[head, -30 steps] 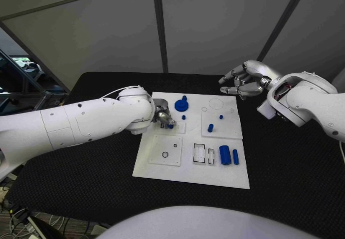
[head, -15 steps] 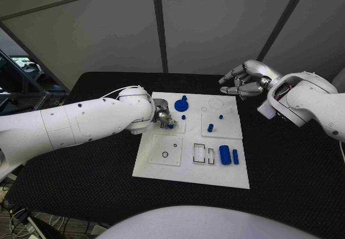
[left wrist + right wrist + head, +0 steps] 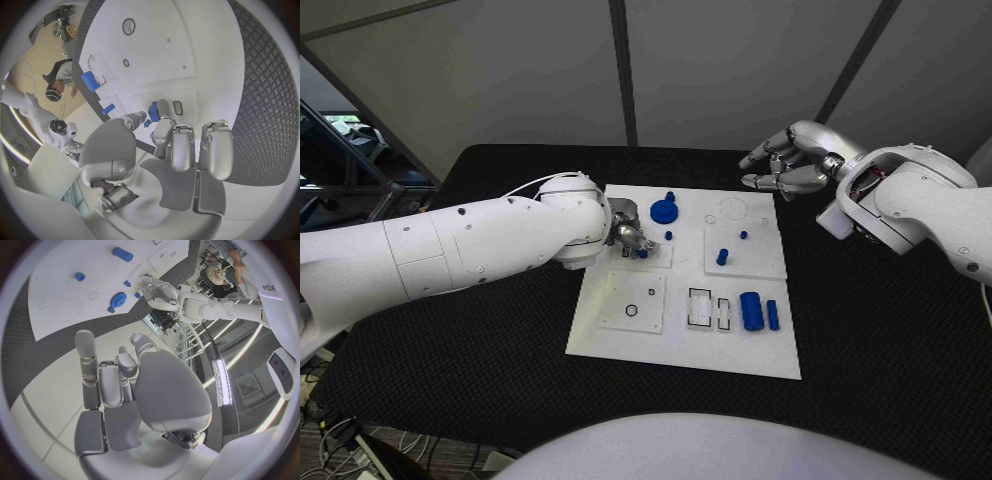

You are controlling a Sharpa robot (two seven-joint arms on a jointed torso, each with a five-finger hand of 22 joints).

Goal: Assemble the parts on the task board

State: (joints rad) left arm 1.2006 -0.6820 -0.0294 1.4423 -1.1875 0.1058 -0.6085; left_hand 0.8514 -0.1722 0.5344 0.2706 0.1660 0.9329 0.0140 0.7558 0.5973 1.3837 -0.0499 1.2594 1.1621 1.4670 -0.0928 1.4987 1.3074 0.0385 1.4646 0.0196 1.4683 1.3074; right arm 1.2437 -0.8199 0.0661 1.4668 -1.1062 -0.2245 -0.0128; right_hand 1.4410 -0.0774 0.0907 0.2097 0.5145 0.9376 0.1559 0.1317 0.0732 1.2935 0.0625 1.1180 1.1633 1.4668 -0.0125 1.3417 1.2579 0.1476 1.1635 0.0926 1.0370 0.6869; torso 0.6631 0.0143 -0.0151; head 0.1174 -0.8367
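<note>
A white board (image 3: 629,335) lies in the middle of a black desk (image 3: 459,340). The left robot hand (image 3: 630,238) rests over the board's upper left area, pinching a small blue piece (image 3: 154,112) between thumb and finger. The right robot hand (image 3: 788,160) hovers beyond the board's far right corner, fingers loosely curled, holding nothing. A blue round gear (image 3: 665,211) and blue cylinder (image 3: 751,311) sit on the board.

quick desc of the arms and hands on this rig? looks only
Both arms are glossy white, rounded shells with small dark screw holes. The left arm has a thin white cable looping over its wrist joint; the right arm shows red wiring in a gap near the wrist. Left hand and right hand are silver metal with segmented, pale-padded fingers.
</note>
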